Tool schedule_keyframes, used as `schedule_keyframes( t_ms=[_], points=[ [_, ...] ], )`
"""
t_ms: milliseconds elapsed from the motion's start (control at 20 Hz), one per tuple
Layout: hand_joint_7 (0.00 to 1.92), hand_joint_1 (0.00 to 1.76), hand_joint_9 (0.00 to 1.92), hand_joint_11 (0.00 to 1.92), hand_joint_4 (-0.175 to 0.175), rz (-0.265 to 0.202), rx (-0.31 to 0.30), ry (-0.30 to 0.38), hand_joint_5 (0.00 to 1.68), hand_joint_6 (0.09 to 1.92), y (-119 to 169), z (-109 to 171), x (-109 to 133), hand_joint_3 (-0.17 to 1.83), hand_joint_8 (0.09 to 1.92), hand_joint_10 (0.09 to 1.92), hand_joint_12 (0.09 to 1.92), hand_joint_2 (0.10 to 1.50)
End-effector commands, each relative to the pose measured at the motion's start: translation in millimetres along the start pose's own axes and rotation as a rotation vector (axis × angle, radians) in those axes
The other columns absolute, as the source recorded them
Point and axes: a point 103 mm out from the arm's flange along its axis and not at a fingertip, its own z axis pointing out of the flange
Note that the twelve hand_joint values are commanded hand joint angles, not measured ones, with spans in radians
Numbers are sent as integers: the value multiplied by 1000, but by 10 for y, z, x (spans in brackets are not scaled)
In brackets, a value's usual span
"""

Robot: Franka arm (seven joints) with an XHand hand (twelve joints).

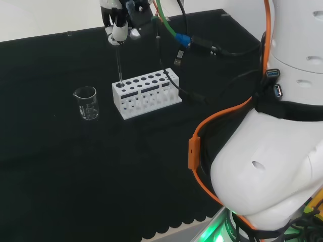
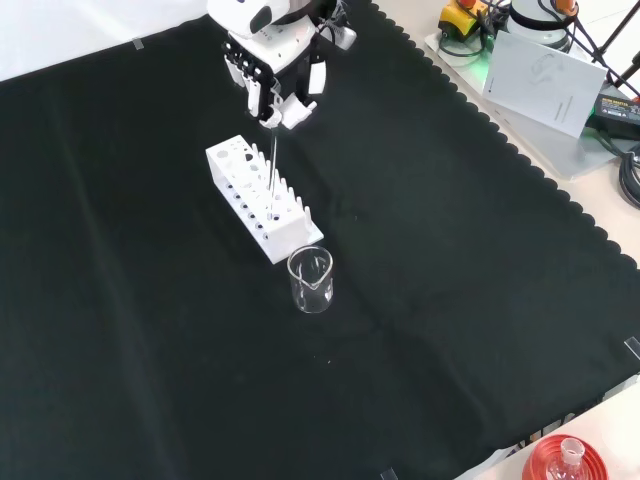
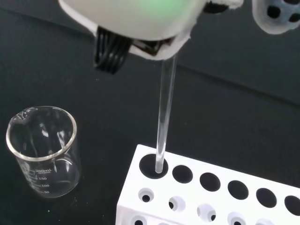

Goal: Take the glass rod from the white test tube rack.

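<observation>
The white test tube rack [image 1: 146, 94] [image 2: 262, 198] [image 3: 206, 197] stands in the middle of the black cloth. A clear glass rod [image 1: 119, 63] [image 2: 272, 162] [image 3: 165, 112] stands upright, its lower tip in the rack's end hole nearest the beaker. The hand [image 1: 121, 22] [image 2: 275, 70] [image 3: 136, 28] hangs above the rack with its fingers pinched on the rod's upper end. In the wrist view the rod runs from under the palm down into the hole.
A small empty glass beaker [image 1: 86, 103] [image 2: 311, 280] [image 3: 44, 150] stands close beside the rack's end. Cables [image 1: 202, 48] hang in the air from the robot's arm. A red ribbed stand with a flask [image 2: 566, 462] sits at the front view's lower right corner.
</observation>
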Motion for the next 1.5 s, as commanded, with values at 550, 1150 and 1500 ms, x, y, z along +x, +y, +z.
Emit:
schedule_keyframes(
  t_ms=[550, 1150, 1500],
  points=[
    [1703, 1204, 1891, 1562, -175, 0, -26, -27, 1179, 912, -126, -251, 76, 839, 342, 87, 782, 614],
    [1706, 1204, 1893, 1562, -175, -38, -40, -56, 1179, 914, -113, -384, 465, 844, 335, 87, 785, 611],
    [1708, 1204, 1894, 1562, -175, -51, -49, -44, 1179, 915, -147, -384, 527, 847, 332, 87, 786, 610]
  ],
)
